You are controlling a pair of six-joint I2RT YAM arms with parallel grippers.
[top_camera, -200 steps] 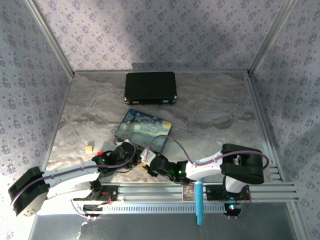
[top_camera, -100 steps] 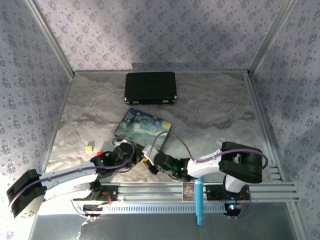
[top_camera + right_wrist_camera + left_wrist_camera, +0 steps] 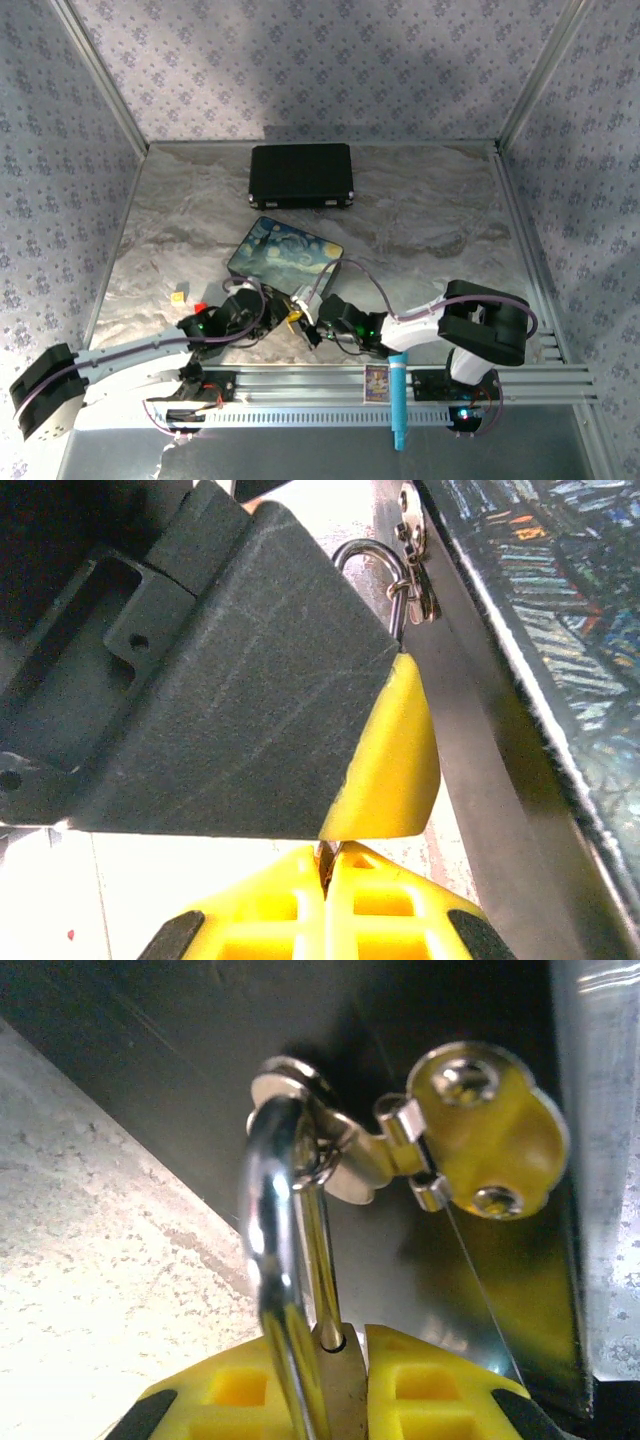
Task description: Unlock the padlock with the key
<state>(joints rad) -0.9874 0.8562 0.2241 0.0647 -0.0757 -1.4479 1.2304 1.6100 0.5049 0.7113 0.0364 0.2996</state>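
At the six-o'clock edge of the flat box painted with a swirling blue night sky (image 3: 285, 255), near the middle of the grey marbled worktop (image 3: 420, 230), the small brass padlock with the thin silver U-shaped shackle (image 3: 272, 1260) is found hanging from a silver metal hasp (image 3: 330, 1165) on the box's dark side wall. The shackle is threaded through the hasp, so the lock is tethered rather than free.

The left tool (image 3: 340, 1370) is clamped on the padlock. Its yellow pads (image 3: 440, 1400) are pressed against the lower shackle leg and the narrow brass body, reaching in from eight o'clock in the top view. The right tool (image 3: 328, 865) is closed, pad against pad, at about four o'clock of the lock, just beside the left tool's dark finger. A thin sliver (image 3: 324, 856) is seen at the seam of its pads; whether that is the tiny silvery key cannot be told.

The padlock is judged light, rigid and smooth, and its polished shackle is likely to slip and to swivel in the hasp when pushed. It is best held low across the flat faces of the body, with the keyway left uncovered. The key is judged thin, stiff and easily twisted out of line. A flat grip on its head is called for, and little force should be needed.
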